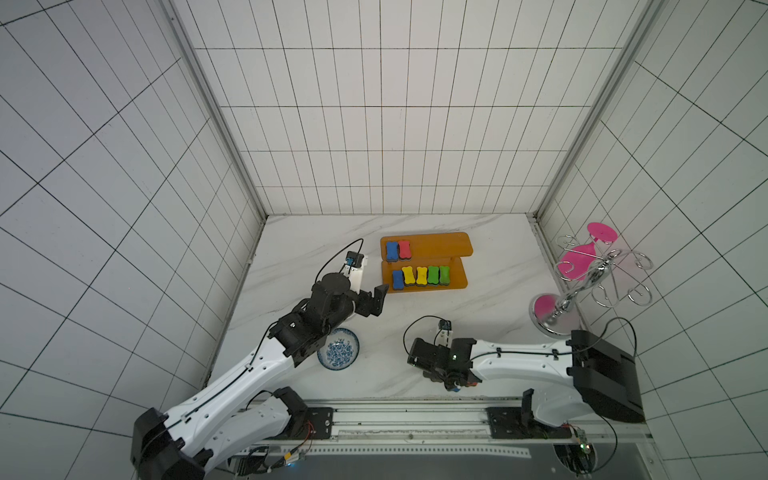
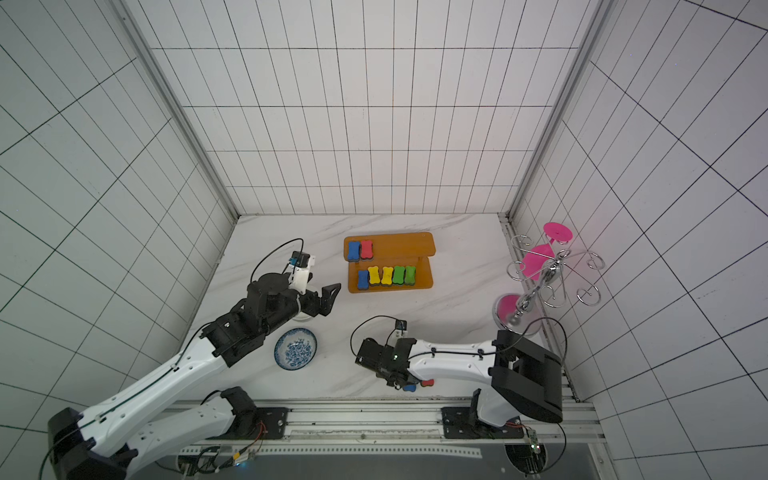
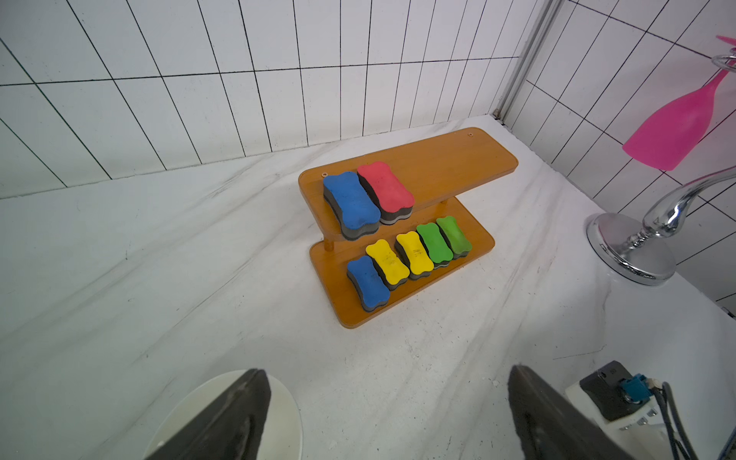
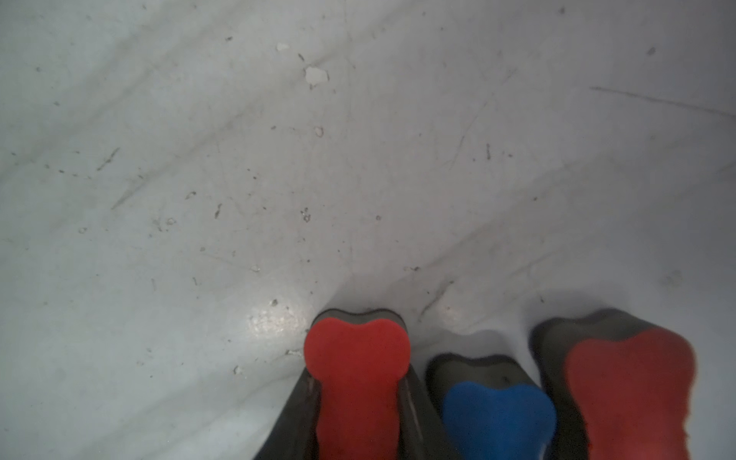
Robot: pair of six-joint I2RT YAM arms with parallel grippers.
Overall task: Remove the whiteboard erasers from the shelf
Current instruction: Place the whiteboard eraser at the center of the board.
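1. Counting seven whiteboard erasers (image 3: 414,253) on the shelf (image 3: 458,159), far centre of the table (image 3: 159,259): blue and red at the upper tier's left end, then blue, two yellow and two green side by side on the lower tier.
2. Right jaws: clamped on a held red eraser (image 4: 356,382), low at the near table edge, just beside a loose blue eraser (image 4: 498,414) and a loose red eraser (image 4: 629,394). Reads as the drop-off spot, well apart from the shelf. Cannot tell if touching down.
3. Left jaws: wide apart, empty, just off the shelf's near-left corner, with a small white dish (image 3: 278,402) down behind them. Probably staged for the lower blue eraser (image 3: 368,282), nearest that corner.
4. Room: open table left and near of the shelf. Upper tier overhanging the lower row's far ends, so better to come in from the near side. Patterned bowl (image 1: 357,345) beside the left arm (image 1: 249,365), chrome glass rack (image 3: 629,251) at the right edge. Both clear of the path.
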